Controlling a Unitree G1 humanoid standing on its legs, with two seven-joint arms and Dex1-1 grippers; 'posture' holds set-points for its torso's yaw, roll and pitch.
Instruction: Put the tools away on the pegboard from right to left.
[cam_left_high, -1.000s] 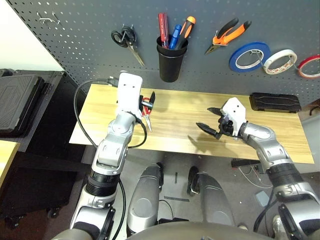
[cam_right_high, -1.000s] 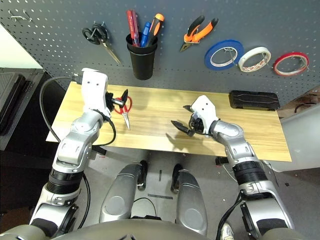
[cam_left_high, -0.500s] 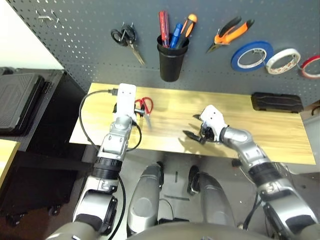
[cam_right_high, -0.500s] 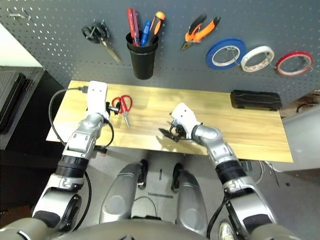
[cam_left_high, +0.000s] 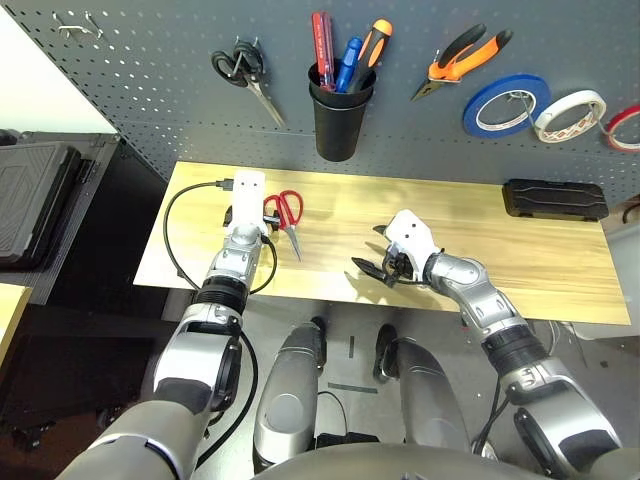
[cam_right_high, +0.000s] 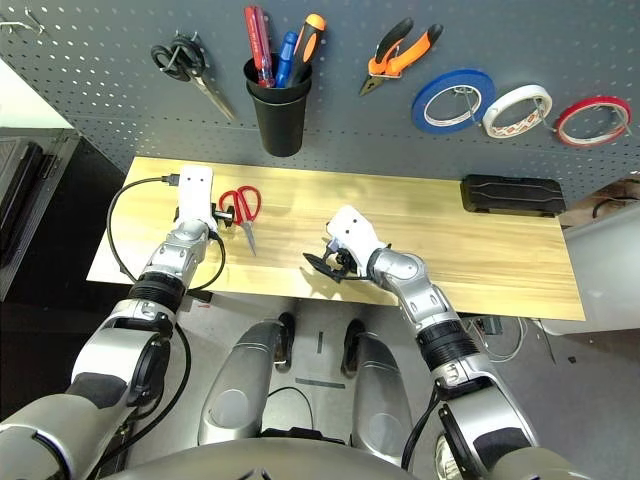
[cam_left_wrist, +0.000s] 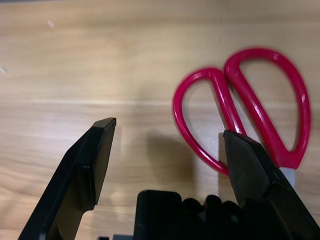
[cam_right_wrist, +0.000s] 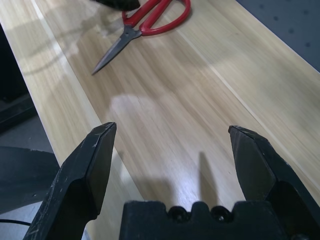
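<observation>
pegboard (cam_left_high: 150, 90) up top already carries the pliers (cam_left_high: 462, 60), the screwdriver (cam_left_high: 322, 45) and the tape ring (cam_left_high: 624, 127). on the counter (cam_left_high: 540, 275) the red scissors (cam_left_high: 285, 215) lie flat. left claw (cam_left_wrist: 170, 150) gapes wide beside the handle loops, right claw (cam_right_wrist: 172, 150) wide and empty. the scissors look light, stiff and slick; best pinched at the loops.

On the bench (cam_left_high: 330, 215) the scissors (cam_left_high: 288, 215) lie toward its left end, just right of the left hand (cam_left_high: 262, 214). The right hand (cam_left_high: 380, 262) sits near the front edge at mid-bench. Behind stands the pegboard (cam_left_high: 150, 80), with a case (cam_left_high: 554, 199) at far right.
</observation>
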